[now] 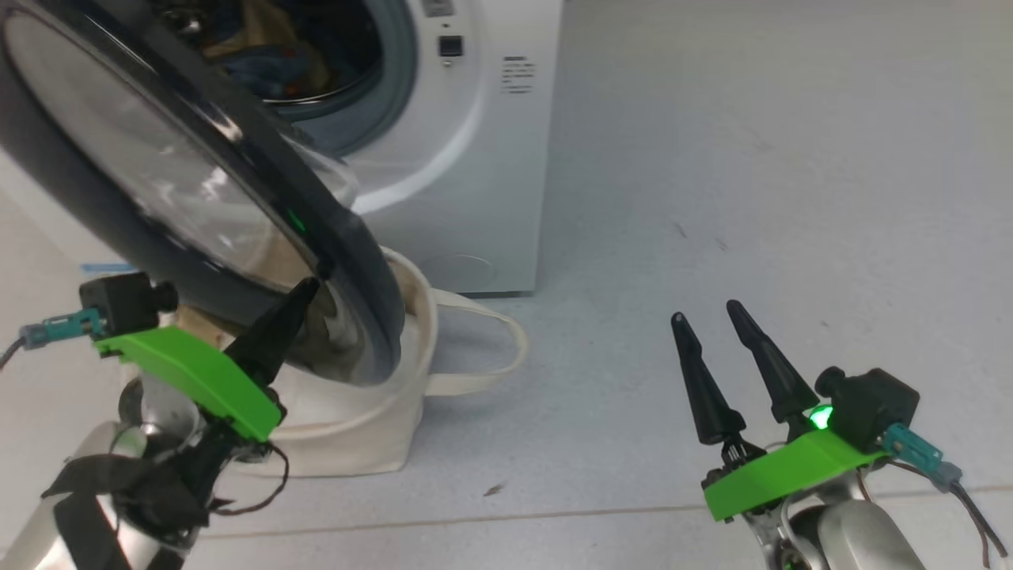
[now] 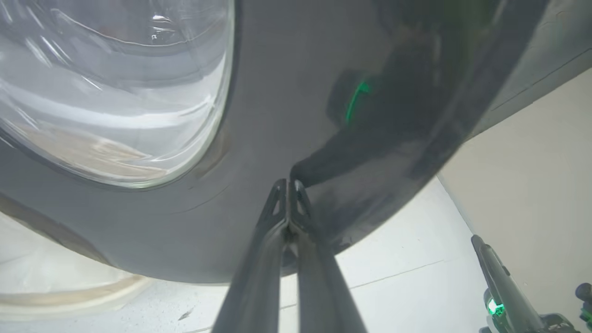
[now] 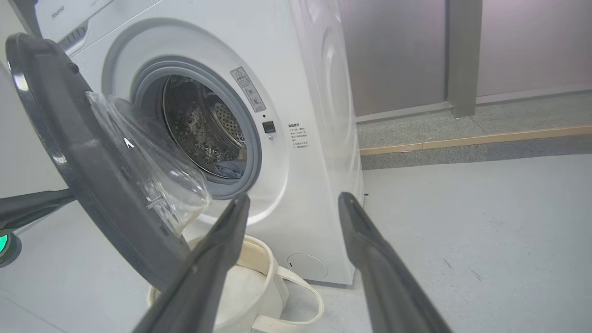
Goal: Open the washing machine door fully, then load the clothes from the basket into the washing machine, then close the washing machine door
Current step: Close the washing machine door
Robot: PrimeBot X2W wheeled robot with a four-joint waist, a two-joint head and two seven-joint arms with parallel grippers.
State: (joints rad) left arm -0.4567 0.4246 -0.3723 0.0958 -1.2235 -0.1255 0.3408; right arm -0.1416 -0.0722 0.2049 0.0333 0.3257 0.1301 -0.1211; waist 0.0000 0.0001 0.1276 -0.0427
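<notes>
Washing machine door (image 1: 198, 182): one, partly open, swung out to the robot's left of the drum mouth, its glass bowl facing the opening. Its lower black rim hangs over the basket (image 1: 372, 427).

Washing machine (image 1: 475, 158): one, white, front-loading, standing on the pale floor (image 1: 712, 198). In the right wrist view, a small brand mark (image 3: 58, 9) on the top panel appears to read "Hisense". A warning sticker (image 3: 245, 88) with a triangle symbol sits on the front ring beside the gasket; its text is too small to read. A block of small print (image 3: 294, 134) lies to the right of the black latch square (image 3: 268, 126) and is also illegible. One round cover (image 3: 306, 266) is set low on the front.

Clothes (image 1: 261, 63): blue and tan fabric lies inside the drum; the number of pieces cannot be told.

Basket: one, off-white, on the floor just in front of the machine, one looped handle (image 1: 475, 340) plainly visible. Its inside is mostly hidden behind the door.

Left gripper (image 1: 305, 289): jaws closed together on nothing, the joined tips touching the outer face of the door's black rim near its lower edge.

Right gripper (image 1: 707, 314): jaws spread apart and empty, held above the floor, well apart from the machine, with two fingers counted.
</notes>
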